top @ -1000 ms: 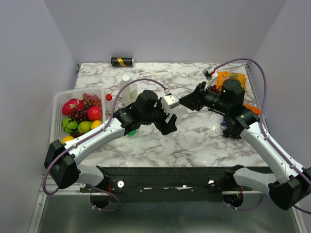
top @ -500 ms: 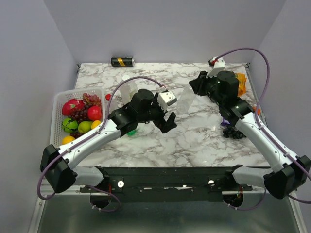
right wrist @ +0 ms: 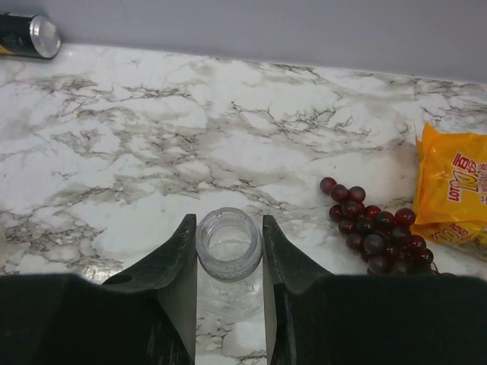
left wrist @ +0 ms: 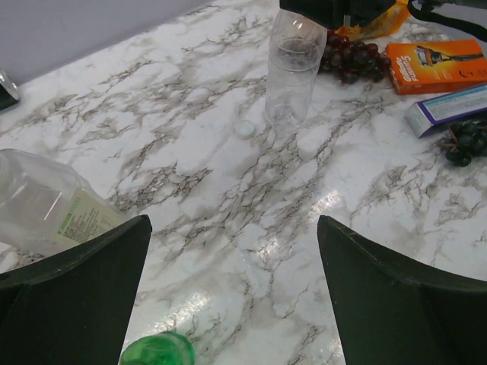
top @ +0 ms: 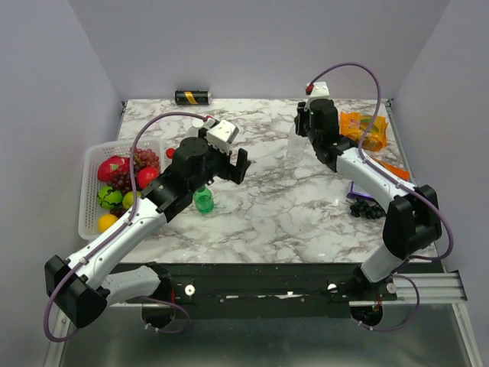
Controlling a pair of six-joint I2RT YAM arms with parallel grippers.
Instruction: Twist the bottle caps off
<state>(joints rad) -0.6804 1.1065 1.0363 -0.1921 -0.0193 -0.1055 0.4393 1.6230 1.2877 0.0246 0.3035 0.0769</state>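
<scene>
Left wrist view: the green bottle stands close under the wide-open left gripper (the right gripper holds a clear bottle).

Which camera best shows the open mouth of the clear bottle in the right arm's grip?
The right wrist view: the clear bottle sits between the fingers, its capless mouth facing the lens. The left wrist view shows its body side-on, the mouth hidden. The top view shows only a faint pale shape.
</scene>
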